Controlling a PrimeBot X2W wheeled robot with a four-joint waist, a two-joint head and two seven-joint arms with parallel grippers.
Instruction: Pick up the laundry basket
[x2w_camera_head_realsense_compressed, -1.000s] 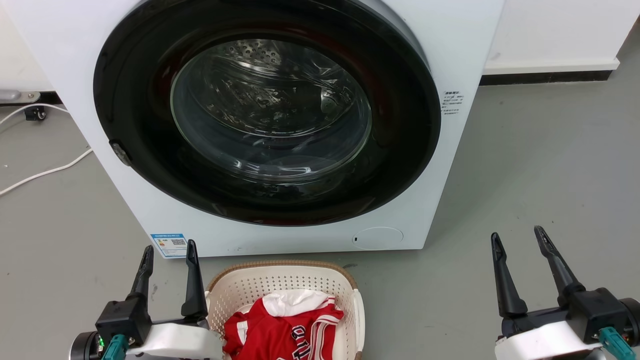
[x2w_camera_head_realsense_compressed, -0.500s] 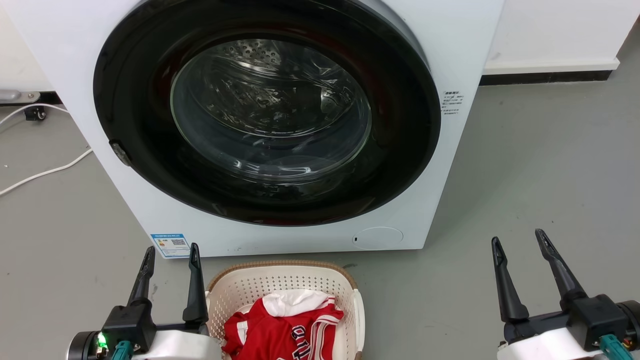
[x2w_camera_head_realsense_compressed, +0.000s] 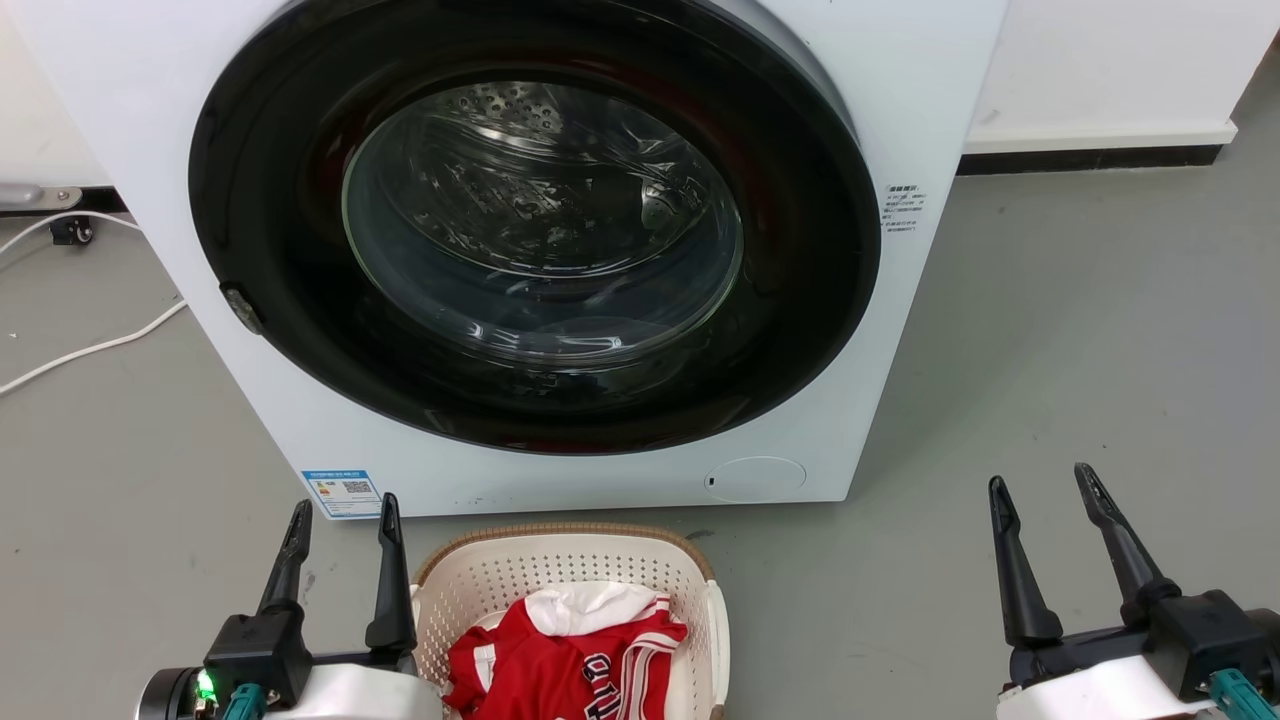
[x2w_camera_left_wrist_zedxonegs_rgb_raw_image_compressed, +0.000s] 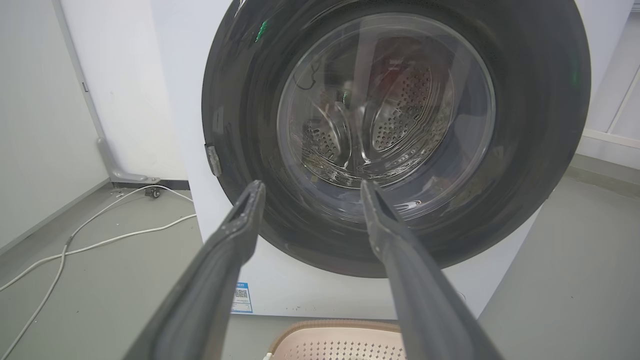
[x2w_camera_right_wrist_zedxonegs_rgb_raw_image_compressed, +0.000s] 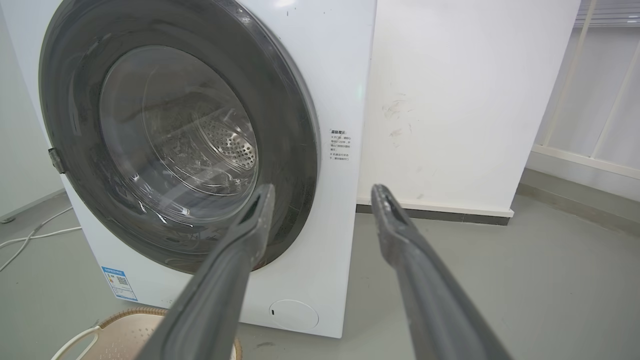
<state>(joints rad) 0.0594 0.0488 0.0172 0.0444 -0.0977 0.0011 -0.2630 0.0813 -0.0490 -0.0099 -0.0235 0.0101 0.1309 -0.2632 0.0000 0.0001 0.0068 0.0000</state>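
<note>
- The laundry basket stands on the grey floor just in front of the washing machine, below the lower edge of its door. It sits at the bottom middle of the head view.
- The basket is cream-white and perforated, with a brown woven-look rim along its far edge and a white handle on its right side.
- A red garment with white trim lies in the basket, over a white cloth.
- The left gripper is open, its two dark fingers apart and holding nothing. Its inner finger is in the air, higher than the basket's rim and not touching it.
- In the left wrist view the left gripper points at the round dark door, and the basket's far rim shows low between the fingers.
- The right gripper is also open and empty, over bare floor well apart from the basket's right side.
- In the right wrist view the right gripper points at the machine's right front edge, with the basket at the lower left.
- The machine's glass door is shut, with the steel drum visible behind it.
- A blue label is stuck at the machine's lower left corner.
- A white cable lies on the floor to the left.
</note>
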